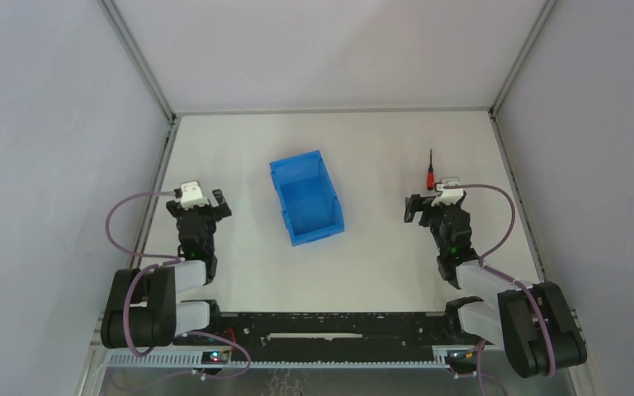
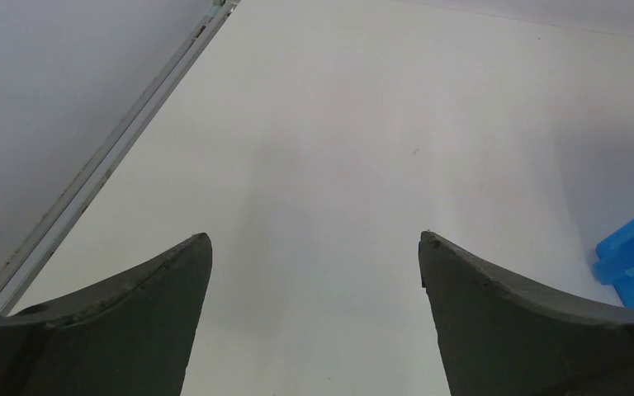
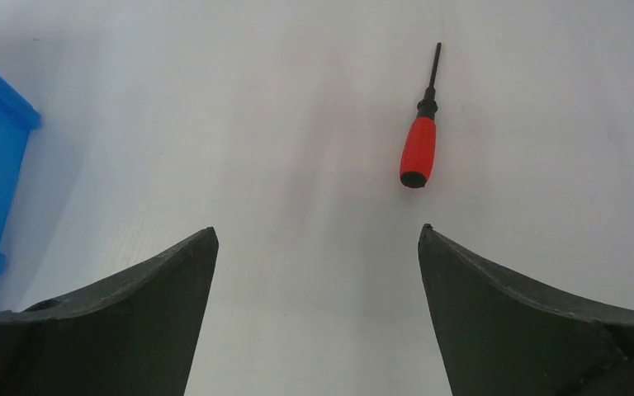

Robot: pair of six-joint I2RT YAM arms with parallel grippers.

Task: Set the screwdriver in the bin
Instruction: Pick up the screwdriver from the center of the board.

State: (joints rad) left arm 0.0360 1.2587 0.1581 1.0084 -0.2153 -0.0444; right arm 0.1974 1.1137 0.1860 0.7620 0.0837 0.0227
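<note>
Nothing is done: the screwdriver (image 3: 419, 148) lies near the bench's (image 1: 380, 148) right edge, outside the bin (image 1: 309, 202); the right claw (image 3: 318, 235) and left claw (image 2: 315, 239) are released, empty.

The screwdriver (image 1: 431, 172) lies on the table, right of the bin (image 1: 307, 203).

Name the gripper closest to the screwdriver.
The right gripper: the screwdriver lies just beyond it, while the left gripper sits across the bin.

Counted one small red-handled, thin black-shafted screwdriver (image 1: 430, 171), right of centre; one bright blue rectangular plastic bin (image 1: 307, 202), centre.
</note>
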